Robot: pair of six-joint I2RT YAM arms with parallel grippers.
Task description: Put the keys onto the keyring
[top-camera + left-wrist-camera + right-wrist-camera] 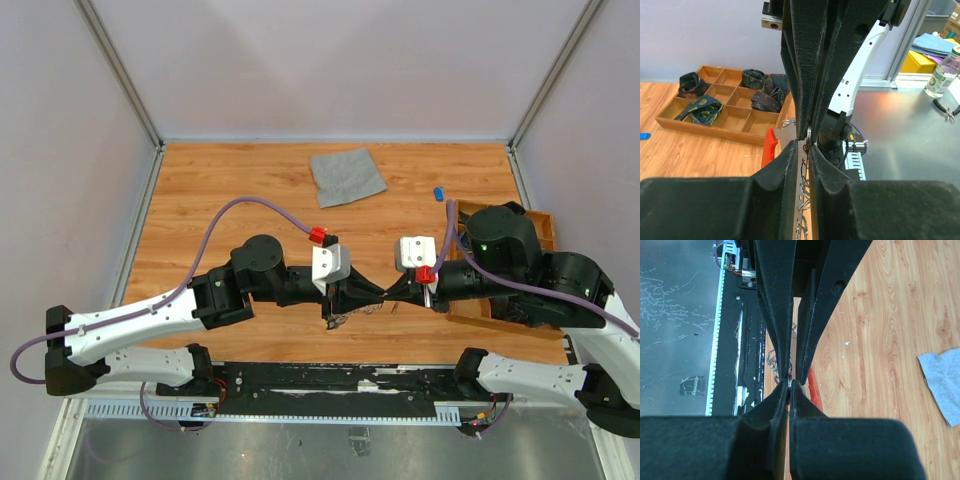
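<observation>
Both grippers meet tip to tip above the near middle of the table. My left gripper (pixel 378 292) (pixel 807 146) is closing on the silvery chain (pixel 805 172) of the keyring. The keyring's red loop (pixel 770 148) hangs just left of the fingertips. My right gripper (pixel 392 291) (pixel 790 382) is shut on a small silvery ring of the same chain. The red loop (pixel 813 386) lies just beyond it, with chain loops (pixel 772 361) to the left. One blue-headed key (pixel 438 193) lies at the back right. Other keys are not in view.
A grey cloth square (pixel 347 175) lies at the back middle and also shows in the right wrist view (pixel 943 385). A wooden compartment tray (pixel 540 228) (pixel 735 125) holding dark cloth pieces stands at the right edge, under the right arm.
</observation>
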